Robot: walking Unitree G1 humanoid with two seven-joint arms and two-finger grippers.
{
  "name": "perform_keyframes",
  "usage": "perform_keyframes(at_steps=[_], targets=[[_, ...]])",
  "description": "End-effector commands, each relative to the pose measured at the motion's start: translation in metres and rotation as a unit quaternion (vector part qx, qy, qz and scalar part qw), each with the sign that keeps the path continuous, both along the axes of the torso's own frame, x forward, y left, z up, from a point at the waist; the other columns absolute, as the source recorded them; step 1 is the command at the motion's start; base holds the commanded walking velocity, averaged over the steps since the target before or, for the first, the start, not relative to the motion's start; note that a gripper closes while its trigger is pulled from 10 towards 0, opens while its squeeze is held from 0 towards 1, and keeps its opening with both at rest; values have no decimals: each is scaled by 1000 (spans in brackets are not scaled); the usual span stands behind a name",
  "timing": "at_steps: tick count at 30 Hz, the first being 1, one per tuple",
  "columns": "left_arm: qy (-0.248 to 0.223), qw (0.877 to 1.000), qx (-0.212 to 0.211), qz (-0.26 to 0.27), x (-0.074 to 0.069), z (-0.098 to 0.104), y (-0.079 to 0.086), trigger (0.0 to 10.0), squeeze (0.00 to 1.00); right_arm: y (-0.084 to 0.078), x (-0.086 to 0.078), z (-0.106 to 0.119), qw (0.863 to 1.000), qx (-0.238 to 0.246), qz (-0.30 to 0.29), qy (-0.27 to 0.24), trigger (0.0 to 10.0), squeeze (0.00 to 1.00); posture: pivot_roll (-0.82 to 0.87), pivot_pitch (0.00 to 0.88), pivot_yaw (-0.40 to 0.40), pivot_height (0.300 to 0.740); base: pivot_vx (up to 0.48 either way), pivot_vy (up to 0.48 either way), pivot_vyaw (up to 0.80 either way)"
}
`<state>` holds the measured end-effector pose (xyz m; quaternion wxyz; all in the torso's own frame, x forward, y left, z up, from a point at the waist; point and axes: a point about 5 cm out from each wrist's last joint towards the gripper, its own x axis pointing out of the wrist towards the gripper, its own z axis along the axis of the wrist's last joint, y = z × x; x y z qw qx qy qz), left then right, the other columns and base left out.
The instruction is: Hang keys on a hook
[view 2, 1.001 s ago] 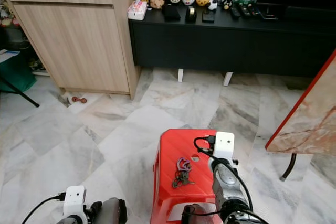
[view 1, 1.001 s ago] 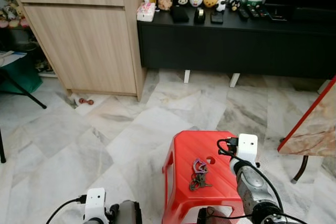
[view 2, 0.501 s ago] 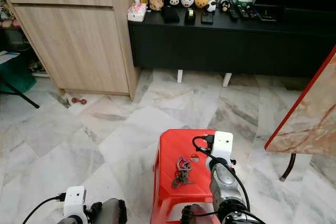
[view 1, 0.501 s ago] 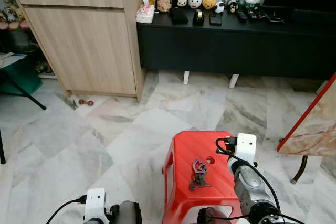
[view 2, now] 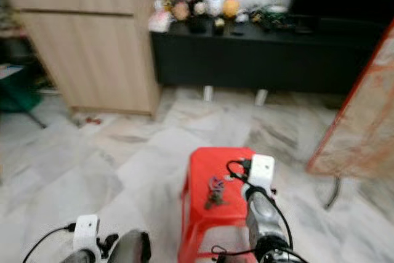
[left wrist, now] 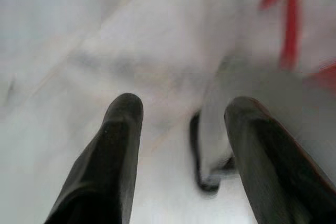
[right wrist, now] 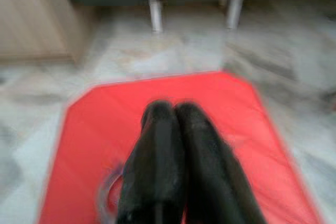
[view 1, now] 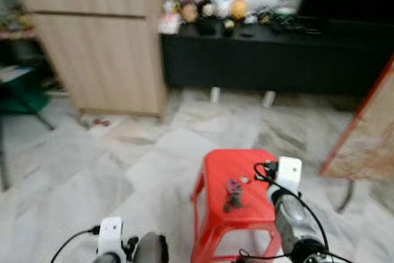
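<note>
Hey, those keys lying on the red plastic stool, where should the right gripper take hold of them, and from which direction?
Probably from straight above, at the purple ring end of the bunch of keys. They lie flat on the red plastic stool, so a side approach gets no purchase. The right gripper is shut over the stool and would need opening first.

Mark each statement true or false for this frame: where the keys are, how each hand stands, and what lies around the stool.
1. The keys lie on top of the red stool. True.
2. The right hand has its fingers spread wide apart. False: in the right wrist view the two black fingers are pressed together, over the stool.
3. The left hand is open, above the marble floor. True.
4. The right hand already holds the keys. False: the keys rest on the stool, not gripped.
5. The stool stands on a carpet. False: it stands on the marble floor.
</note>
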<state>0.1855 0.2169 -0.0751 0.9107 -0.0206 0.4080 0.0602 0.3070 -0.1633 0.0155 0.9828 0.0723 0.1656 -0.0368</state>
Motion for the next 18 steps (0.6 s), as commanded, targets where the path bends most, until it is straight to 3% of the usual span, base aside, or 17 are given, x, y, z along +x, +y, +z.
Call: perform_keyframes(at_steps=[1, 6, 18], targets=[[1, 1000, 3, -6, 3, 1, 1, 10000, 0, -1, -1, -1, 1000, 3, -4, -2, 10000, 0, 84, 32, -55, 628, 0, 0, 0], [3, 1000, 2, -5, 2, 1, 1, 10000, 0, -2, -2, -1, 1000, 3, -6, -5, 10000, 0, 85, 33, -55, 628, 0, 0, 0], [6, 1000, 1, -4, 0, 0, 1, 10000, 0, -5, -2, 0, 1000, 4, -10, -12, 10000, 0, 84, 33, -57, 697, 0, 0, 0]])
